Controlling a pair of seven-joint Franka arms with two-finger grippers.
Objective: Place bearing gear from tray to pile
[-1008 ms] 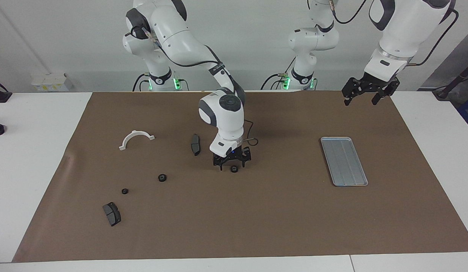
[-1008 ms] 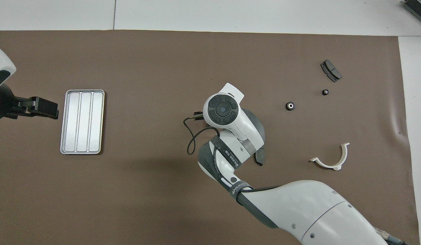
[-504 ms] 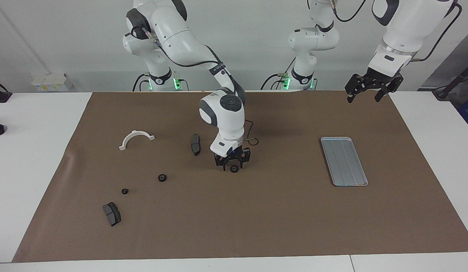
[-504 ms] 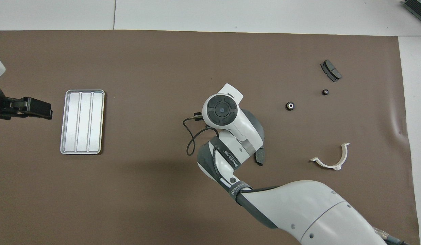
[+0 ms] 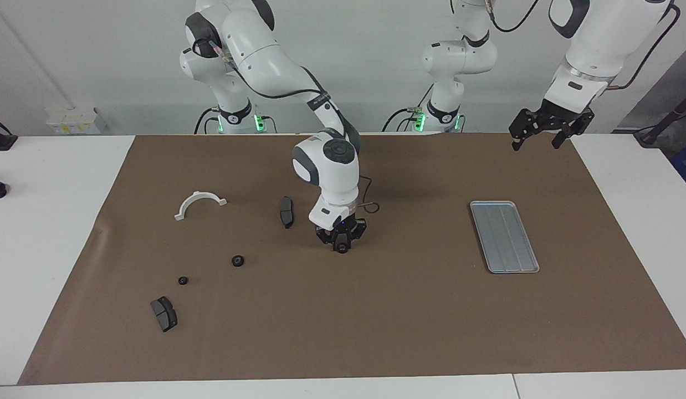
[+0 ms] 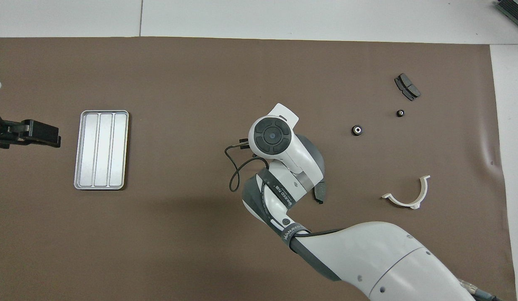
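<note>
A small black bearing gear (image 5: pixel 341 249) lies on the brown mat beside a dark brake pad (image 5: pixel 286 211). My right gripper (image 5: pixel 341 245) stands straight down on the gear, its fingertips drawn in against it. In the overhead view the right wrist (image 6: pixel 272 136) hides the gear and part of that pad. The silver tray (image 5: pixel 503 236) (image 6: pixel 101 149) toward the left arm's end holds nothing. The pile toward the right arm's end has a white half-ring bracket (image 5: pixel 200 204) and a second brake pad (image 5: pixel 164 313). My left gripper (image 5: pixel 536 145) hangs open in the air over the mat's corner by the left arm's base.
Two more small black gears (image 5: pixel 238 260) (image 5: pixel 183 280) lie on the mat among the pile's parts, between the bracket and the brake pad farthest from the robots. A black cable (image 6: pixel 234 173) loops off the right wrist. White table (image 5: pixel 44 221) borders the mat.
The right gripper's fingers have closed in from wide open onto the gear. The left gripper has drifted up and away from the tray toward its own end of the table.
</note>
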